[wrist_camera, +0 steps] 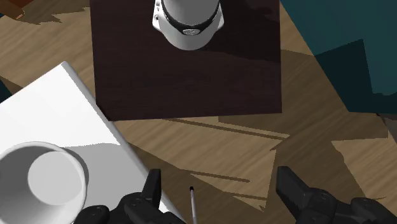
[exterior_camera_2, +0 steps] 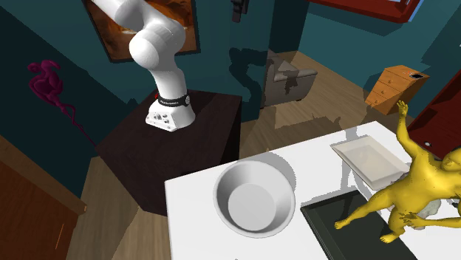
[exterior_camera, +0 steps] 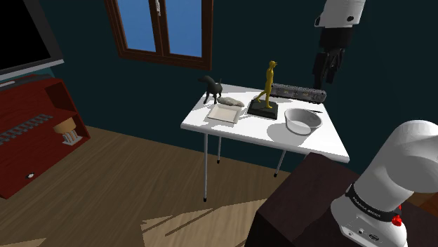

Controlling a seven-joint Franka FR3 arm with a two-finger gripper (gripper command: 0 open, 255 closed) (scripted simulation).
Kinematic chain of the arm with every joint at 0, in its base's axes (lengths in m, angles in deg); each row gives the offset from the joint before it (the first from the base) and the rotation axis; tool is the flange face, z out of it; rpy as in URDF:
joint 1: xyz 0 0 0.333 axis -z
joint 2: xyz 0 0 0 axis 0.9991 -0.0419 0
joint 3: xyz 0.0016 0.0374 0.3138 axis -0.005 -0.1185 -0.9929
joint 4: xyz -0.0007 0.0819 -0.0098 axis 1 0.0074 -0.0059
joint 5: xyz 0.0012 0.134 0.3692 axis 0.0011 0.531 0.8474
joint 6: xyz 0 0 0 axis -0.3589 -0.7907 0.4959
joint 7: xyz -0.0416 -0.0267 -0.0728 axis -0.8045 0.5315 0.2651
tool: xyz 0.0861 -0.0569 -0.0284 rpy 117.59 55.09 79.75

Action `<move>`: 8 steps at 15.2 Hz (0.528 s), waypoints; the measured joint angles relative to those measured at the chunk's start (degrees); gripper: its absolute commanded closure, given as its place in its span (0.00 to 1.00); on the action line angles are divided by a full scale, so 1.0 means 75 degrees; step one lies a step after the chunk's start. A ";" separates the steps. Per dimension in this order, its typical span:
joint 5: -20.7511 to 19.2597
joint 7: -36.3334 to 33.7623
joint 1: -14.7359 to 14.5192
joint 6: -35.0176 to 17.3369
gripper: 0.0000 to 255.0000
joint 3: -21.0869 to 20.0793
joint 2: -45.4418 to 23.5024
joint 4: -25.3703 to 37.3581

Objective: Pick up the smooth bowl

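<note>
While the gripper (exterior_camera: pixel 326 76) hangs high beyond the edge of the white table (exterior_camera: pixel 239 130), you are at the approach step, with no reach onto the bowl begun. In the wrist view the gripper (wrist_camera: pixel 219 175) has its two black fingers standing well apart with nothing between them but floor, a thin table leg and the stand (wrist_camera: pixel 191 70) beyond. The pale, plain-sided bowl (exterior_camera: pixel 303 121) sits upright on the table's near side, at about 4 o'clock from the yellow figurine (exterior_camera: pixel 267 88) and at roughly 7 o'clock below the gripper in the shoulder view. In the second exterior view the bowl (exterior_camera_2: pixel 253 198) lies at 9 o'clock from the figurine (exterior_camera_2: pixel 414 193), apart from it and from the shallow white tray (exterior_camera_2: pixel 366 159). From the hand's camera the bowl (wrist_camera: pixel 41 181) sits off beyond one finger, not under the gap. Your next move, I judge, calls for shifting the hand across until one side of the rim lies between the fingers, then descending. Keep well off the figurine as you come down.
</note>
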 measured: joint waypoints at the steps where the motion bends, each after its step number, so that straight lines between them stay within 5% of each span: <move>1: 0.0000 0.0000 0.0000 0.0000 0.00 0.0000 0.0000 0.0000; 8: -0.0743 0.0266 0.0271 -0.1564 0.00 0.0225 -0.0207 -0.1209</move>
